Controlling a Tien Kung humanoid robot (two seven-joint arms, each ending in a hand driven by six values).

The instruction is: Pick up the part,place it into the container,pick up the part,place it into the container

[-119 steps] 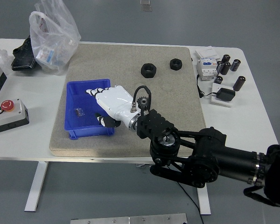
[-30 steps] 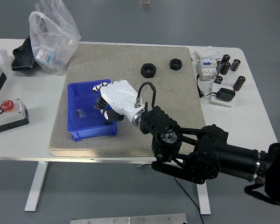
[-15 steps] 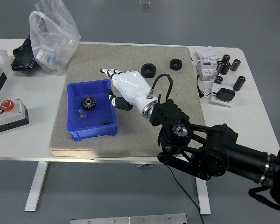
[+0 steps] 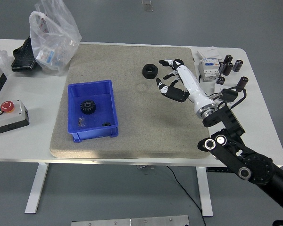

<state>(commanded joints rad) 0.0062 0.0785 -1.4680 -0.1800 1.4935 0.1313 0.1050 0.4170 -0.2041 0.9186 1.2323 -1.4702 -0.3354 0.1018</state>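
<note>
A blue container (image 4: pixel 110 96) stands on the left of the beige mat (image 4: pixel 132 136). A black gear (image 4: pixel 87 106) and two small parts lie inside it. One black nut (image 4: pixel 150 70) lies on the mat's far right part. My right hand (image 4: pixel 172 77) is white, with spread fingers that hold nothing. It hovers just right of that nut, over the spot where a second nut lay earlier. That second nut is hidden beneath the hand. The black right arm (image 4: pixel 236 150) comes in from the lower right.
A plastic bag (image 4: pixel 54 35) and a black object (image 4: pixel 22 56) lie at the far left. A button box (image 4: pixel 7 113) sits at the left edge. A white electrical unit (image 4: pixel 208 66), several black cylinders (image 4: pixel 231 63) and a black adapter (image 4: pixel 226 95) crowd the right side.
My right hand let the black gear go into the blue container. It then swung right across the mat and now hovers over the right-hand nut.
</note>
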